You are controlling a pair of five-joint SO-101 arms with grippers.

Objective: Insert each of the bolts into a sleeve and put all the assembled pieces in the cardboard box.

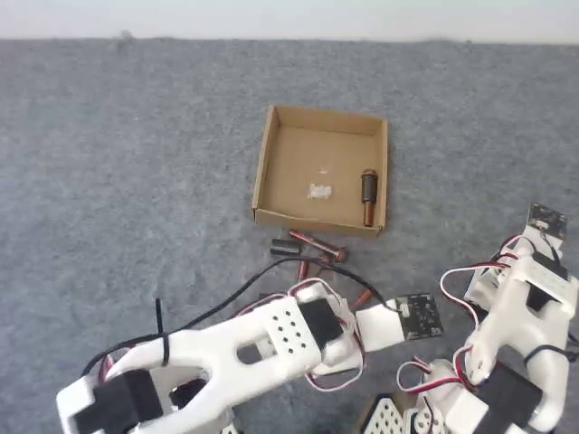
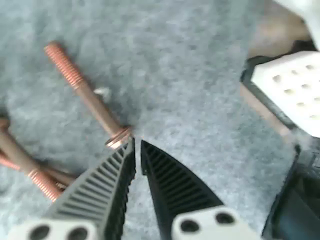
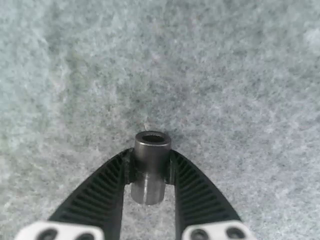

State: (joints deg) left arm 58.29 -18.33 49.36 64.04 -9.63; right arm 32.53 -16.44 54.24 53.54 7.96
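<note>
- Sleeve: short dark tube, clamped btwn the jaws of the right end effector. Its open bore is turned toward the wrist cam and is unobstructed. The grey felt-covered table is seen beneath it.
- Bolt: copper-coloured, laid flat on the table. Its head end w/ washer is just beside the tips of the left end effector; whether they touch can't be told.
- Left end effector: jaws nearly together, only a slit btwn them, nothing held.
- Other bolts are heaped near that end effector, beside the first bolt.
- A loose sleeve is seen on the table w/ more bolts, just in front of the cardboard box.
- Cardboard box: open-topped, w/ one assembled piece laid inside along a side wall. The task is judged to be at an early stage.
- Step judged: the bolt is to be picked up by the left arm for insertion into the held sleeve.
- To be done well:
  - Jaws should be opened first, then lowered astride the shank close to the head, so the threaded end is left free.
  - The heaped bolts should be avoided, else two may be caught or scattered.
  - The bolt axis should be lined up w/ the bore before pushing.
  - The clamp on the sleeve should be kept firm so it isn't tilted or pushed out.
</note>
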